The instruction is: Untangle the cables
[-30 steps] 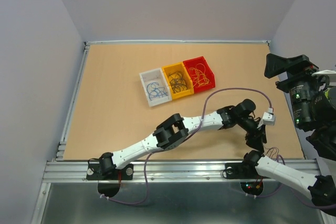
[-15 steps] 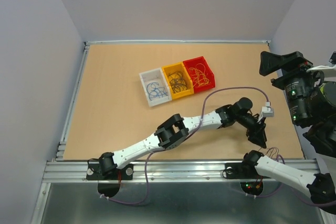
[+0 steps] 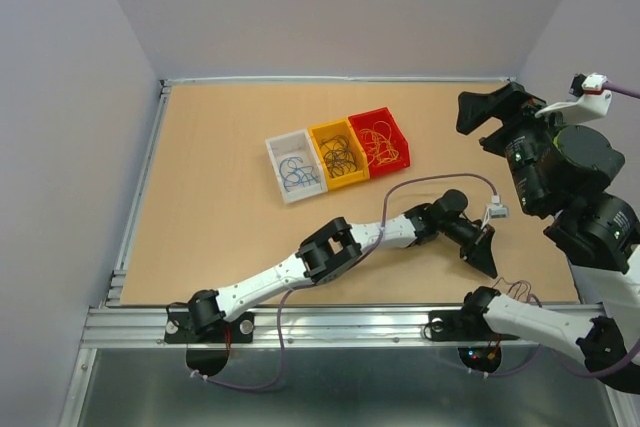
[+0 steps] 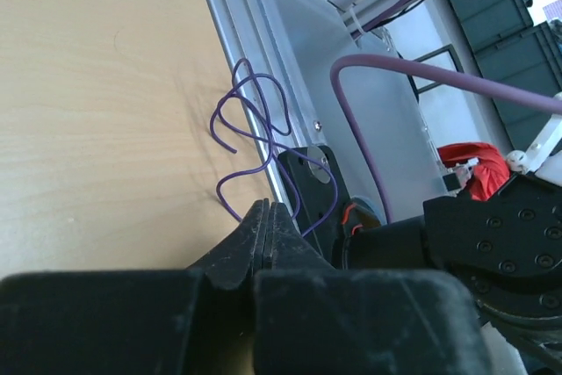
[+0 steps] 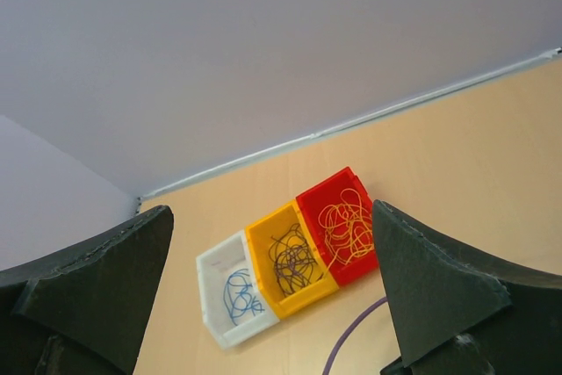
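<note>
One thin purple cable [image 4: 215, 126] curls on the table by the near metal rail, also seen as the purple cable [image 3: 517, 290] beside the right arm's base. My left gripper [image 4: 266, 208] is shut on it, and the wire runs into the closed tips from both sides. The left gripper [image 3: 488, 265] reaches low to the near right. Blue cables [image 5: 237, 296] lie in the white bin [image 5: 219, 256], dark ones [image 5: 294, 261] in the yellow bin [image 5: 263, 236], yellow-orange ones [image 5: 345, 226] in the red bin [image 5: 329, 192]. My right gripper [image 5: 272, 210] hangs wide open and empty, high above the table.
The three bins, white [image 3: 284, 138], yellow [image 3: 328, 128] and red [image 3: 370, 114], stand side by side mid-table. The right gripper [image 3: 485, 125] is raised at the right wall. A thick lavender arm cable [image 3: 440, 178] arches over the left forearm. A metal rail [image 3: 350, 322] borders the near edge.
My left gripper has closed from open at the purple cable and shifted slightly left. The right arm has swung a little left, so its wrist now looks at the bins.
</note>
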{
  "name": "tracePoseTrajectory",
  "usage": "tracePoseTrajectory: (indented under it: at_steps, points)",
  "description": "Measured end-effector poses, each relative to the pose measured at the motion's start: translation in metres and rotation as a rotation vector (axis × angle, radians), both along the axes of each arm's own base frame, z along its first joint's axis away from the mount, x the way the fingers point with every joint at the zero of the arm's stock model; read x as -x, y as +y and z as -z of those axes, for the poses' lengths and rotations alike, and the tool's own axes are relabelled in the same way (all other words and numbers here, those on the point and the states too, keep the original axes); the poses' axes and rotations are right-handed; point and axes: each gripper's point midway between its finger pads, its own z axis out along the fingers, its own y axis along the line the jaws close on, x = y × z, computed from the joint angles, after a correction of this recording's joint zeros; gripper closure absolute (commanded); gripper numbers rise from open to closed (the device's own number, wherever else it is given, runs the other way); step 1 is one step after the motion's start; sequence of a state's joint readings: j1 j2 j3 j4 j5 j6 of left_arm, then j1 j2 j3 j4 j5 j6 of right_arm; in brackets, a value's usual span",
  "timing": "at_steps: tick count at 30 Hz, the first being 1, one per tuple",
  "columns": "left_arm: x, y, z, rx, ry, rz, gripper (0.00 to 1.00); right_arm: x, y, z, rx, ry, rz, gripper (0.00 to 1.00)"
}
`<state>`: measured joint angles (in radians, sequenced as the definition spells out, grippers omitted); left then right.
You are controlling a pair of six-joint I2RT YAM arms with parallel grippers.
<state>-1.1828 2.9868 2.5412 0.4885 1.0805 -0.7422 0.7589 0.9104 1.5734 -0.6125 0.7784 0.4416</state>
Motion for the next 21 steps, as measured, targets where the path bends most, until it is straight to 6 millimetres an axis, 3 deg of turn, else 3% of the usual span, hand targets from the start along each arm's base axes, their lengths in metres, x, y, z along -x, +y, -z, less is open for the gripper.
tracePoseTrajectory:
  at_steps: [4, 7, 10, 13, 16, 17, 18, 21]
  points:
    - [-0.007, 0.008, 0.009, -0.002, -0.019, -0.012, 1.00, -0.002, -0.004, 0.012, 0.005, 0.013, 0.033, 0.00]
    - [-0.016, 0.017, 0.012, -0.023, -0.034, -0.033, 1.00, 0.000, -0.020, 0.042, 0.019, 0.052, 0.111, 0.00]
    - [-0.035, 0.031, 0.002, -0.030, -0.064, -0.077, 1.00, 0.001, -0.036, 0.068, 0.019, 0.083, 0.218, 0.00]
    - [-0.077, 0.060, -0.042, -0.012, -0.127, -0.179, 1.00, -0.006, -0.045, 0.094, 0.021, 0.118, 0.340, 0.00]
    - [-0.123, 0.106, -0.106, 0.043, -0.255, -0.306, 1.00, -0.018, -0.042, 0.123, 0.043, 0.157, 0.420, 0.00]
    - [-0.129, 0.114, -0.116, 0.053, -0.279, -0.331, 1.00, -0.026, -0.042, 0.137, 0.037, 0.174, 0.458, 0.00]
    - [-0.142, 0.138, -0.141, 0.079, -0.336, -0.375, 1.00, -0.030, -0.042, 0.145, 0.040, 0.185, 0.477, 0.00]
    - [-0.158, 0.185, -0.188, 0.139, -0.450, -0.459, 1.00, -0.054, -0.067, 0.173, 0.050, 0.260, 0.606, 0.00]
